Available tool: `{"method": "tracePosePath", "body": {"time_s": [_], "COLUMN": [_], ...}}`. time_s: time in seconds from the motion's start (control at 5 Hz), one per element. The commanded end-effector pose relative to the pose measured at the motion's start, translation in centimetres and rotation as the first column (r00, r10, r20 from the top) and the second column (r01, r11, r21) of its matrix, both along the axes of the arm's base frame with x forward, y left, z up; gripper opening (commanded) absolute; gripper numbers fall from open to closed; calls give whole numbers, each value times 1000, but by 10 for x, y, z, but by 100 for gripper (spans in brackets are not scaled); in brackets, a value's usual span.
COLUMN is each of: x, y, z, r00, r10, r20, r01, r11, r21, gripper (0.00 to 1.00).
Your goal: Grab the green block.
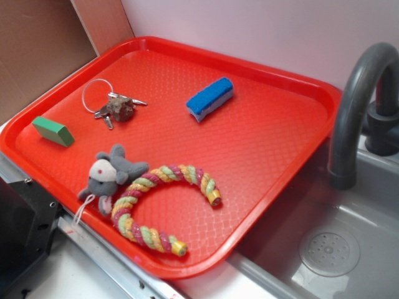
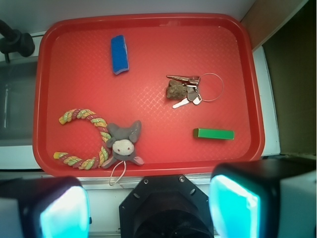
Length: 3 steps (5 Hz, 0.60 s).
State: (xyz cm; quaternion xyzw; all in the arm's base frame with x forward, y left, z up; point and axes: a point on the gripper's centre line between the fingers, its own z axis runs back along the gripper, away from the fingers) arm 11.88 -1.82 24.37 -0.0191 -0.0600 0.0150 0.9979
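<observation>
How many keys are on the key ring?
3, it seems, bunched on the key ring beside the brown lump mid-tray: one points toward the sponge, two hang lower; overlap may hide another.

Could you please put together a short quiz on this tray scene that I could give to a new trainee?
1. True or false: the green block lies touching the bunch of keys.
2. Which thing lies closest to the stuffed mouse? A) the blue sponge B) the rope ring C) the green block
3. In the wrist view, how do the jaws of the gripper stand, and is anything between them?

Key
1. False: bare red tray shows between them.
2. B: the mouse lies against the rope ring.
3. Wide apart at the bottom edge, above the near rim of the tray, with nothing held.
</observation>
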Motion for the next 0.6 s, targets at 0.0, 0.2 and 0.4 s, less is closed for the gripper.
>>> {"method": "tracePosePath", "body": {"time_s": [0.0, 0.2, 0.4], "x": [0, 6, 10], "y": [0, 19, 29], "z": [0, -2, -7], "r00": [1000, 969, 877], "r10": [0, 247, 480], "r20": [0, 13, 15], "r01": [0, -246, -474], "r11": [1000, 967, 872], "r21": [0, -61, -125], "gripper": [100, 100, 100]}}
